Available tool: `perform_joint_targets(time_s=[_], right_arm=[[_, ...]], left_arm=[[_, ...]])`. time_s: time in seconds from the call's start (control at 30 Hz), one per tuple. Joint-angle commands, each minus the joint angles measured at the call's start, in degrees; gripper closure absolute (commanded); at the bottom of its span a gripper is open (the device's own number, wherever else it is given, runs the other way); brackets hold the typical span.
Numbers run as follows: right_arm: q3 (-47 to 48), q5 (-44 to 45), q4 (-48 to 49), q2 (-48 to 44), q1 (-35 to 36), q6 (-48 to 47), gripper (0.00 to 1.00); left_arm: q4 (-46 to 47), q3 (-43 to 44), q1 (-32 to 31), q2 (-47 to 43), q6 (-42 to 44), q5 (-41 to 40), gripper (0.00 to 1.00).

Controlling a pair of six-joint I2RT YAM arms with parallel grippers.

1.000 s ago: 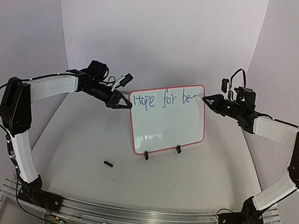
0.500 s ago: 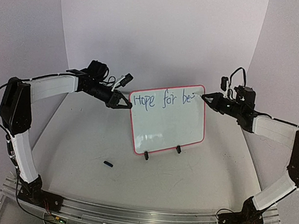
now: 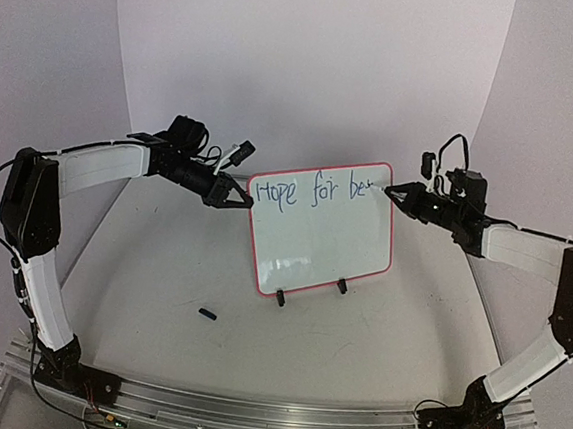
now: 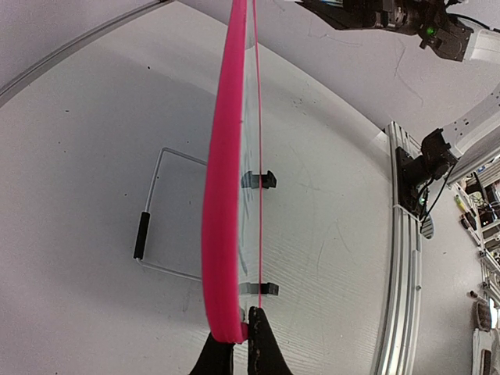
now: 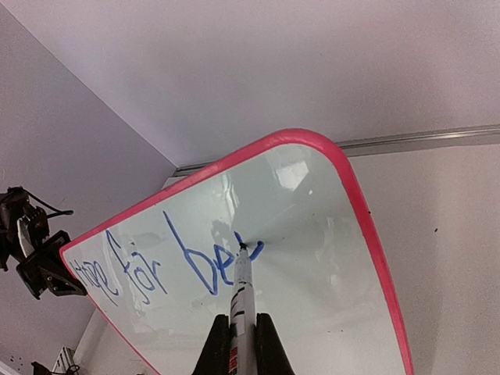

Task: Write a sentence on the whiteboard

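While the whiteboard [image 3: 324, 243] stands upright — long axis sideways — left hand [image 3: 247, 199] pinches its edge; right hand [image 5: 241, 332] clamps marker [image 5: 241, 285].

we see a robot lab: plain white walls [image 3: 309, 66] close round the table [image 3: 162, 264] from 9 to 3 o'clock, and left arm [image 3: 95, 166] and right arm [image 3: 530, 246] bolt to a metal rail [image 3: 269, 412] at 6 o'clock.

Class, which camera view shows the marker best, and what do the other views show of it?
The right wrist view: the marker stands centred, tip on the whiteboard after the blue "be". The top external view shows only a tiny sliver at the board's right edge; the left wrist view has the board edge-on, no marker discernible.
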Motion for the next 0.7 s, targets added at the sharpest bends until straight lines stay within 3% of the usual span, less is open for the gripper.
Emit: perform_joint_targets(time_s=[0.0, 0.4, 0.67], right_arm=[[-3.10, 1.22, 0.80, -2.28, -0.10, 0.76, 1.00], [-2.72, 4.62, 0.01, -4.95, -0.11, 0.09, 1.00], [-0.83, 2.18, 0.10, -5.69, -0.10, 0.49, 1.00]], left_arm=[[-7.67, -0.99, -2.49, 0.96, 4.93, -4.53, 1.00], [-7.73, -1.09, -2.66, 0.78, 4.92, -4.69, 1.00], [-7.70, -1.08, -2.66, 0.87, 4.96, -4.79, 1.00]])
